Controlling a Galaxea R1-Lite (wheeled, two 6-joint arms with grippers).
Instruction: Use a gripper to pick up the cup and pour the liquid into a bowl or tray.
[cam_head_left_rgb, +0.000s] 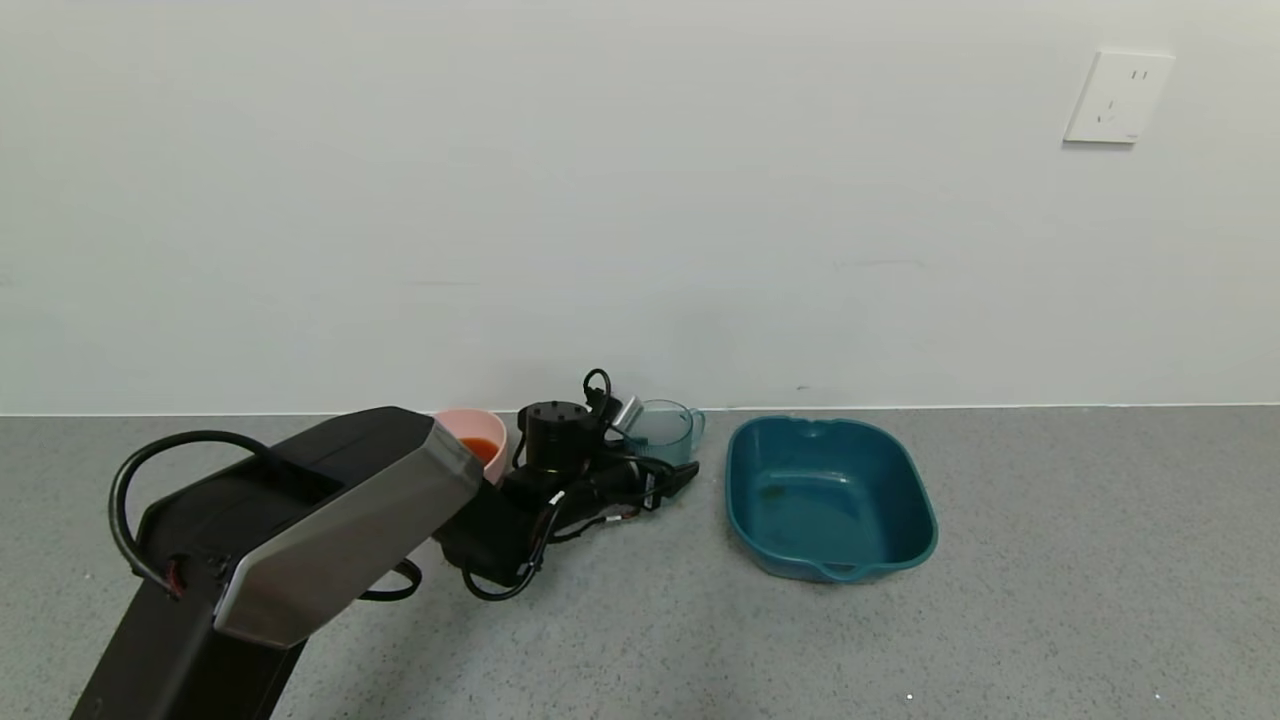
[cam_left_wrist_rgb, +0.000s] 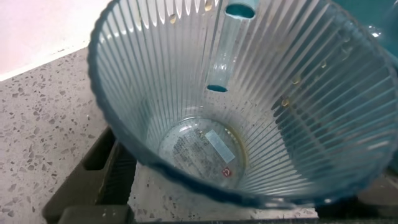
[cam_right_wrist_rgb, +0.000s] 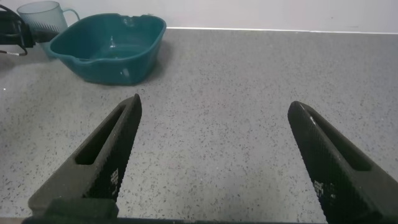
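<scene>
Closest up, big black left arm with a silver-grey cover, stretched out low over the grey speckled worktop. At its far end, left claw with loose black cables, right at the cup. Open, not closed on the cup. Blue see-through cup with ribs, standing upright on the worktop near the wall, with nothing inside but a few tiny drops. Sits between the pink bowl and the teal tray. Orange-red liquid down in the bowl, just beside the arm's cover. Tray a little way off from the cup. Right claw wide open and holding nothing, well up over bare worktop, well apart from the tray.
</scene>
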